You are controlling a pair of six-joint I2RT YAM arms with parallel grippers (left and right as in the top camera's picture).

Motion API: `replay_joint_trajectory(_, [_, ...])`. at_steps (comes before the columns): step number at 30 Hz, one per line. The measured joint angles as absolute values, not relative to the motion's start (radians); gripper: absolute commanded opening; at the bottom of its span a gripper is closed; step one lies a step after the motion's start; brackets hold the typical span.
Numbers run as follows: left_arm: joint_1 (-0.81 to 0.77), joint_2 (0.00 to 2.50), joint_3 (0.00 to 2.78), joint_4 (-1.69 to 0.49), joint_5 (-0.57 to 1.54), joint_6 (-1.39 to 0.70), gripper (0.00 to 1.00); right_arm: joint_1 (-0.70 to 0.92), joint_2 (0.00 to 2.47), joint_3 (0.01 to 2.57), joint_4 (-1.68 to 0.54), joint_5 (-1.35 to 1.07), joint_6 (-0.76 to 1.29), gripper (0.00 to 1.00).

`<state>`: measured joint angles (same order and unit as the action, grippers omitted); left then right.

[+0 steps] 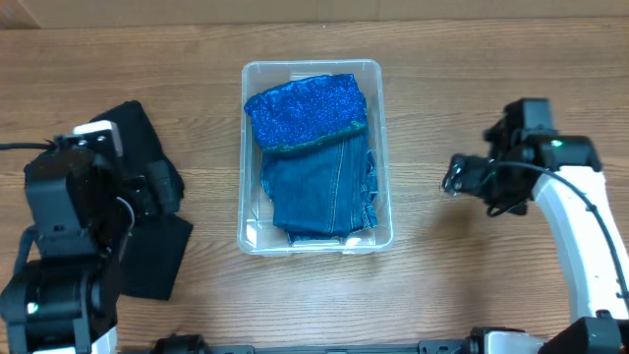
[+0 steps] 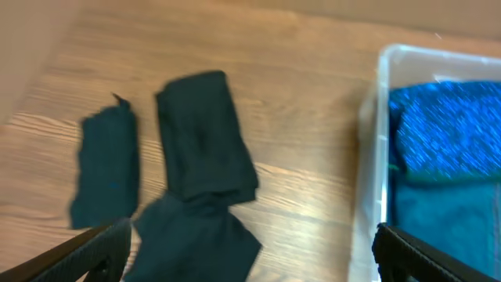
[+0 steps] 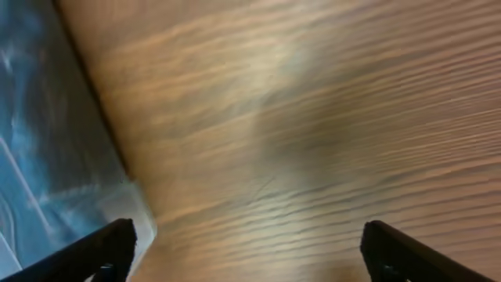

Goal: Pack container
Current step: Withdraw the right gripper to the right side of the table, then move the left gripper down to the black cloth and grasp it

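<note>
The clear plastic container point(image 1: 254, 231) sits mid-table and holds folded blue denim point(image 1: 319, 192) with a shiny blue cloth point(image 1: 305, 113) on top. It also shows in the left wrist view point(image 2: 372, 149) and at the left edge of the right wrist view point(image 3: 47, 157). Black folded clothes point(image 2: 203, 141) lie on the table left of it point(image 1: 138, 128). My left gripper point(image 2: 250, 247) is open and empty above the black clothes. My right gripper point(image 3: 246, 251) is open and empty over bare wood right of the container.
The wooden table point(image 1: 442, 79) extends all round. A separate black piece point(image 2: 106, 164) lies left of the folded black garment. The right arm point(image 1: 580, 216) stands at the right side.
</note>
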<state>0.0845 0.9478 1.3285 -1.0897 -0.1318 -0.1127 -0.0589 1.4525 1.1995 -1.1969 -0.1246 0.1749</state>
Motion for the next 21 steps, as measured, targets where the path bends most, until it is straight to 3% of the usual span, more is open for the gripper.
replay_joint_trajectory(7, [0.094, 0.943, 1.338, -1.174, -0.195, -0.267, 1.0, -0.074, 1.452, 1.207, -1.207, -0.096, 0.192, 1.0])
replay_joint_trajectory(11, [0.183, 0.94, 1.338, -1.183, -0.179, -0.288, 1.0, -0.074, 1.452, 1.207, -1.207, -0.096, 0.196, 1.0])
replay_joint_trajectory(16, [0.429, 0.962, 1.338, -1.178, 0.028, -0.221, 1.0, -0.074, 1.452, 1.207, -1.209, -0.096, 0.198, 1.0])
replay_joint_trajectory(21, [0.591, 1.068, 1.343, -1.094, 0.453, -0.099, 1.0, -0.074, 1.452, 1.207, -1.213, -0.096, 0.199, 1.0])
